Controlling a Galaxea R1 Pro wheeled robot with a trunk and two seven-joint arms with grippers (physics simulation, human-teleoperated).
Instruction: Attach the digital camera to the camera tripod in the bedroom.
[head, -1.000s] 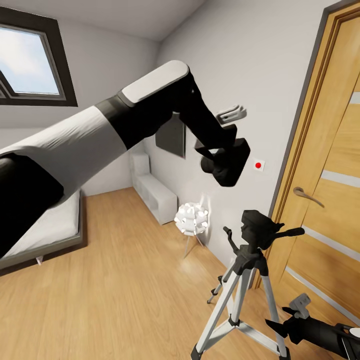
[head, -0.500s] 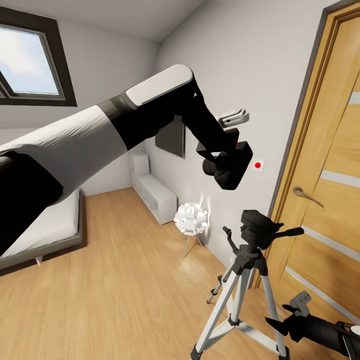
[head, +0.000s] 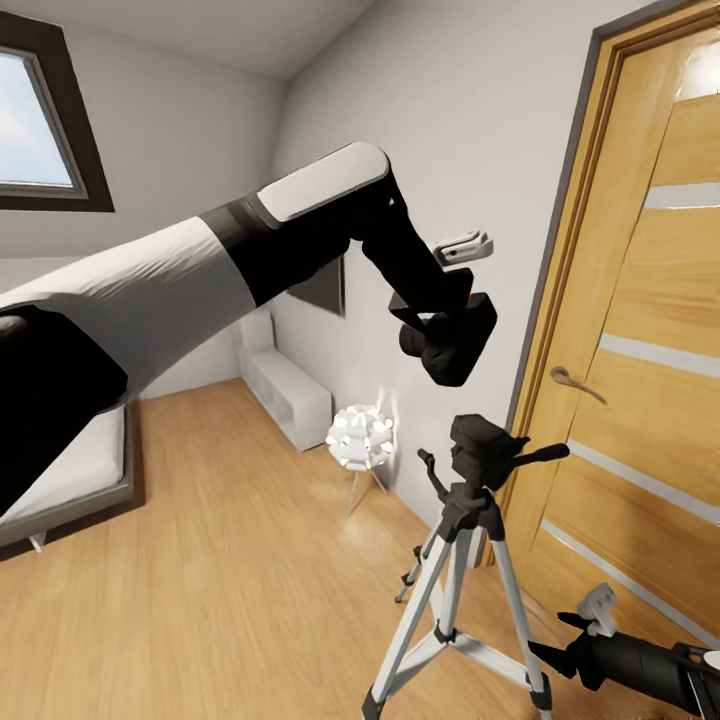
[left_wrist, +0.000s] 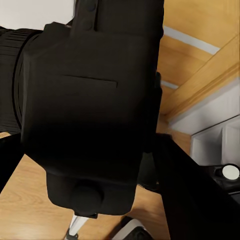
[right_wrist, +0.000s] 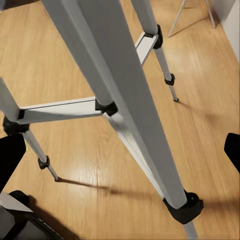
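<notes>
Two grippers: your left (head: 440, 325) is gripping the camera (head: 455, 343) at 12 o'clock above the tripod (head: 470, 520); your right's (head: 590, 630) jaws are standing apart.

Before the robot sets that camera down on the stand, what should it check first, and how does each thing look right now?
1. Digital camera held by the left gripper: ok, it hangs from the arm's end, off the floor.
2. Camera over the camera tripod head: ok roughly; it sits above, slightly to the head's left, with a clear gap.
3. Head free of other things: ok.
4. Tripod standing with legs spread on the floor: ok.
5. Camera's underside level with the head: cannot tell.
6. Right gripper out of the way: ok, low beside a leg, fingers apart around nothing.
</notes>
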